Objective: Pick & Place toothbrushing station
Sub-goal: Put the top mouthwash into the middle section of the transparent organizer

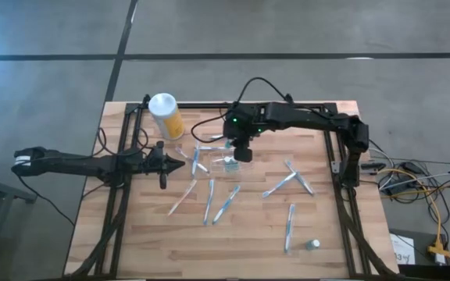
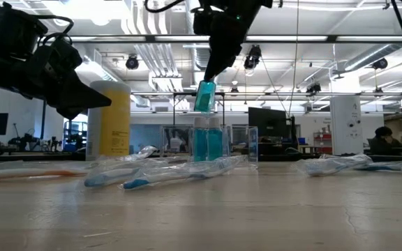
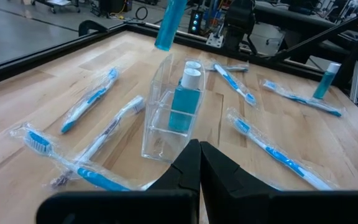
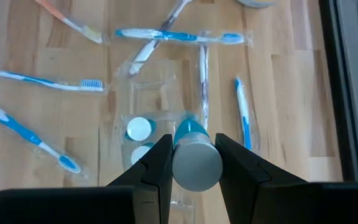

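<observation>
Toothbrushing station (image 3: pixel 166 121): clear plastic box standing near the middle of the wooden table (image 1: pixel 326 226), two blue white-capped bottles (image 3: pixel 184 106) upright inside it.
Right gripper (image 4: pixel 194 163): above the station, fingers clamped on a third blue tube (image 2: pixel 204 96), which hangs just over the bottles already in the box.
Left gripper (image 1: pixel 180 163): fingers pressed together, empty, raised off the table beside the station.
Toothbrushes (image 1: pixel 229 204): wrapped, scattered flat around the station.
Yellow canister (image 1: pixel 166 115): upright near the table's far edge, white lid on.
</observation>
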